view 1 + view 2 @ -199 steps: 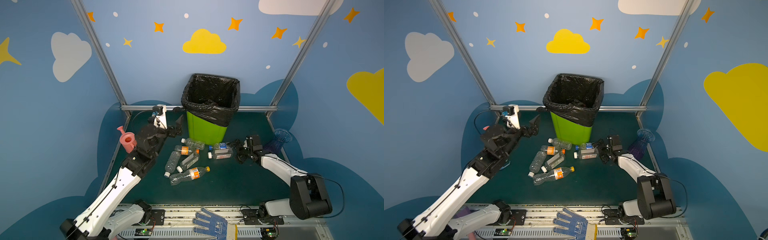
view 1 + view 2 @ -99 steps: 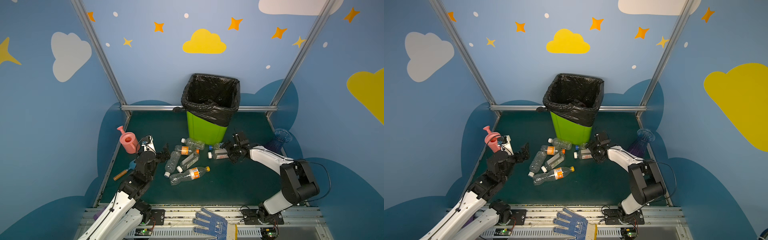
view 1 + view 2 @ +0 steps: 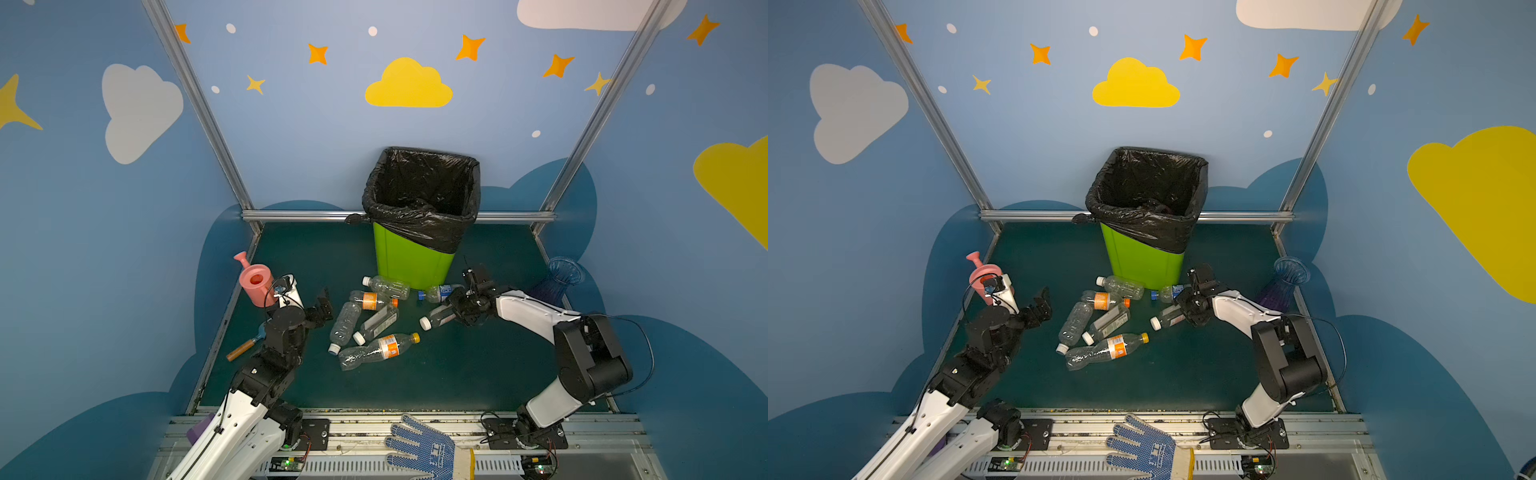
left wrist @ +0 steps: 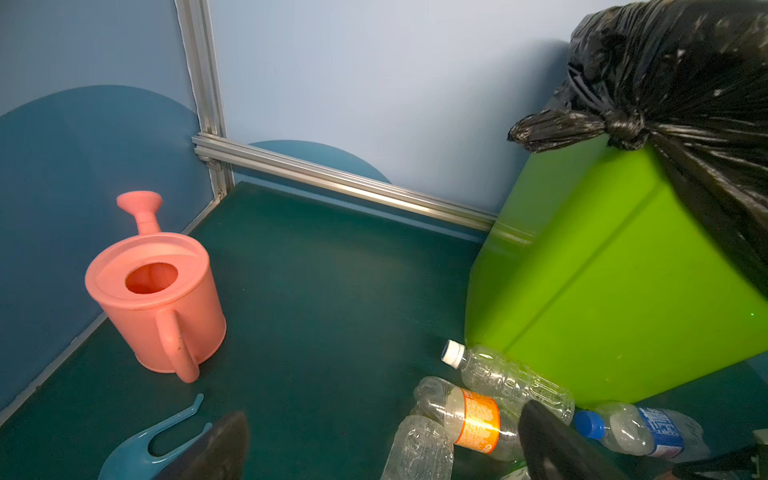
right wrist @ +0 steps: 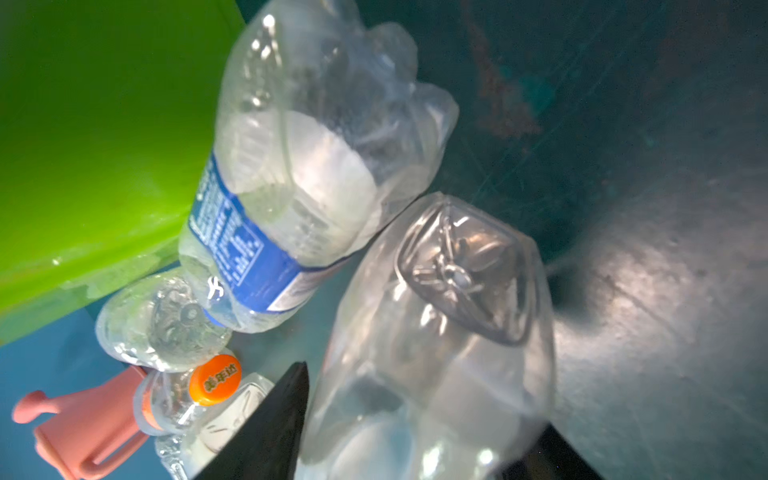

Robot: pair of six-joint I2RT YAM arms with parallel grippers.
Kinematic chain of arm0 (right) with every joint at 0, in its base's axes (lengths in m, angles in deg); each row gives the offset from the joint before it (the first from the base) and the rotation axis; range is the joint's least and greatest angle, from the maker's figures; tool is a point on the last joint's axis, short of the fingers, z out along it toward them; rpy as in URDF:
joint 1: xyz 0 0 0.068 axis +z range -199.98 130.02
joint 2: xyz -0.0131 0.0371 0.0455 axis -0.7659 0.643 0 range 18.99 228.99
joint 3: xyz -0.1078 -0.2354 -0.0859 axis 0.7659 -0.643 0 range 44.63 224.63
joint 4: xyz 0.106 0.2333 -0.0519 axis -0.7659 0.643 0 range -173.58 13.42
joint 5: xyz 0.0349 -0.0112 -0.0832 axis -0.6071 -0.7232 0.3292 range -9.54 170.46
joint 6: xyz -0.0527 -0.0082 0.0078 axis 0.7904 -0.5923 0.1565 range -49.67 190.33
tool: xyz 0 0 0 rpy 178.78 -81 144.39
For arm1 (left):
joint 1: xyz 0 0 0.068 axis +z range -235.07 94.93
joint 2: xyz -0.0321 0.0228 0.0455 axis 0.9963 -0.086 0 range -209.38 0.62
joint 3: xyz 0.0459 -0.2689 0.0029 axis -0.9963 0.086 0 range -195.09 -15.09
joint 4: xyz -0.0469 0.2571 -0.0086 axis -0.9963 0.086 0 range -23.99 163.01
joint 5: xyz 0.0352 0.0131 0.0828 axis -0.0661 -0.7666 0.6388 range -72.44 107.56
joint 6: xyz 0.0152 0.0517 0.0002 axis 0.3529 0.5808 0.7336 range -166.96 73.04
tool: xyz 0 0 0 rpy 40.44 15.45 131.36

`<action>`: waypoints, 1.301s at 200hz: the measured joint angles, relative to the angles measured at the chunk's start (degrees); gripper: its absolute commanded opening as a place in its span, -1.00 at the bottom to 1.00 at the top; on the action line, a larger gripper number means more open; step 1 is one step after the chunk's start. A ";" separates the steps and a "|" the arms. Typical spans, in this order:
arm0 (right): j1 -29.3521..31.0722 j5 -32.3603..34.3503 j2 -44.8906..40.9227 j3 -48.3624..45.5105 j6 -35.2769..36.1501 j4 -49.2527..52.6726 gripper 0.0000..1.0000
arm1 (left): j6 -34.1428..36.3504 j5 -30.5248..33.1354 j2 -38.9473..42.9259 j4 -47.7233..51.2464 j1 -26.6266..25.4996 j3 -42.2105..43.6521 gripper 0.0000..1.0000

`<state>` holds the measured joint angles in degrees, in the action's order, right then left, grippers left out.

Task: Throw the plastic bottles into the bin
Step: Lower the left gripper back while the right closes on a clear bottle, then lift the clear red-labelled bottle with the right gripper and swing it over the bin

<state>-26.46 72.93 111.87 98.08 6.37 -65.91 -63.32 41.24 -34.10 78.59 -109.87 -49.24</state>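
Dark green tabletop [image 3: 374, 386] inside blue walls painted with clouds and stars. Tall lime-green plastic bin [image 3: 411, 262] with black bag liner, upright at the back. Just in front of the bin, off its right corner, right gripper [image 3: 459, 309] low over the tabletop, jaws closed partway around the base end of a clear white-capped plastic bottle [image 3: 438, 319] lying on its side. 6 more plastic bottles [image 3: 376, 324] scattered in front of the bin, all lying flat. Front-left of the bin, left gripper [image 3: 323, 307] spread wide, holding nothing, near a pink plastic watering can [image 3: 257, 282].
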 measured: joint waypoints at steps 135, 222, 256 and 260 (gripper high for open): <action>-2.08 -3.23 1.40 -3.34 4.66 -1.33 -0.21 | -0.44 -0.55 -0.33 0.22 1.55 0.00 1.00; -10.43 -2.27 -15.87 -3.56 9.27 4.17 -0.23 | -5.55 -0.66 -2.97 0.26 4.09 3.72 1.00; -23.10 -0.92 -27.43 12.37 18.10 10.29 -0.20 | -9.64 -2.25 -6.88 0.68 8.20 6.32 1.00; -24.87 -0.74 -28.30 15.39 19.32 10.99 -0.19 | -10.05 -2.47 -7.23 0.72 8.76 6.47 1.00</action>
<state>-51.33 72.19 83.57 113.47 25.69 -54.92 -73.37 38.77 -41.33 79.31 -101.10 -42.77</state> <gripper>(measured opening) 0.415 0.998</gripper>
